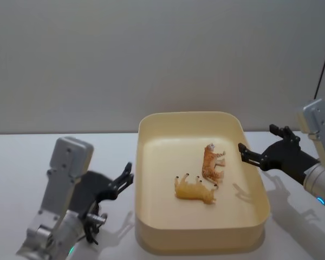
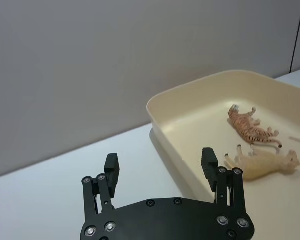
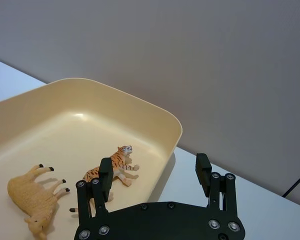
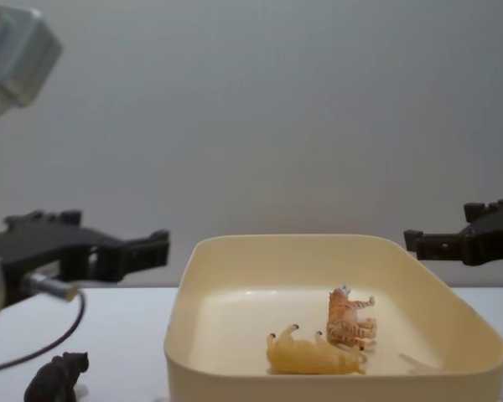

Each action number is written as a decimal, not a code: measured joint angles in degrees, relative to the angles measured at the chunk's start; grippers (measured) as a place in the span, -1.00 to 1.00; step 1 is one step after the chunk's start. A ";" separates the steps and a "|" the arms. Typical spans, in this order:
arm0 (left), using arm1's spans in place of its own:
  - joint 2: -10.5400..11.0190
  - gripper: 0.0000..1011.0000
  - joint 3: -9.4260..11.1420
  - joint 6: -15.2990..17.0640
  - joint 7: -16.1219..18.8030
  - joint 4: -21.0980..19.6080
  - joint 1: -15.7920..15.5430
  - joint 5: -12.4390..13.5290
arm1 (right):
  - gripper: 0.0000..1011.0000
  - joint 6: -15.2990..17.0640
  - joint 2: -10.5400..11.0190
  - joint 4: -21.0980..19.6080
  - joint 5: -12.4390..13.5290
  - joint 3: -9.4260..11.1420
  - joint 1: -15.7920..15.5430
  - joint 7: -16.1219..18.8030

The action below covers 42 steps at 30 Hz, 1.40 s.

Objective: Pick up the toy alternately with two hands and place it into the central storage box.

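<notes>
A cream plastic storage box [image 1: 151, 179] with rounded corners sits on the white surface [image 1: 21, 162] between the two grippers. Inside lie a striped tiger [image 1: 212, 162] and a tan sheep-like toy [image 1: 195, 189], on their sides. The left gripper [image 2: 160, 167] and right gripper [image 3: 154, 172] hover spread wide, holding nothing. A dark toy animal [image 4: 57, 378] stands below the left gripper. A plain grey wall [image 1: 151, 54] rises behind.
</notes>
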 joint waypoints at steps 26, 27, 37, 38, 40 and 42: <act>6.90 0.98 -2.63 13.69 4.38 -7.26 7.68 -8.29 | 0.98 0.17 0.28 -0.31 0.15 0.18 -0.33 -0.22; 6.90 0.98 -2.65 13.84 4.32 -7.17 7.68 -8.27 | 0.98 0.16 0.28 -0.31 0.15 0.18 -0.34 -0.22; 6.12 0.98 -3.21 14.43 3.39 -4.94 7.52 -8.33 | 0.98 0.16 0.32 -0.33 0.15 0.18 -0.38 -0.22; 6.04 0.98 -3.25 14.42 3.31 -4.76 7.50 -8.40 | 0.98 0.16 0.32 -0.32 0.15 0.18 -0.38 -0.22; 5.75 0.98 -3.38 14.31 3.09 -4.15 7.44 -8.70 | 0.98 0.16 0.32 -0.32 0.15 0.18 -0.38 -0.22; 5.48 0.98 -3.51 14.14 2.92 -3.57 7.41 -8.99 | 0.98 0.16 0.32 -0.32 0.15 0.18 -0.38 -0.22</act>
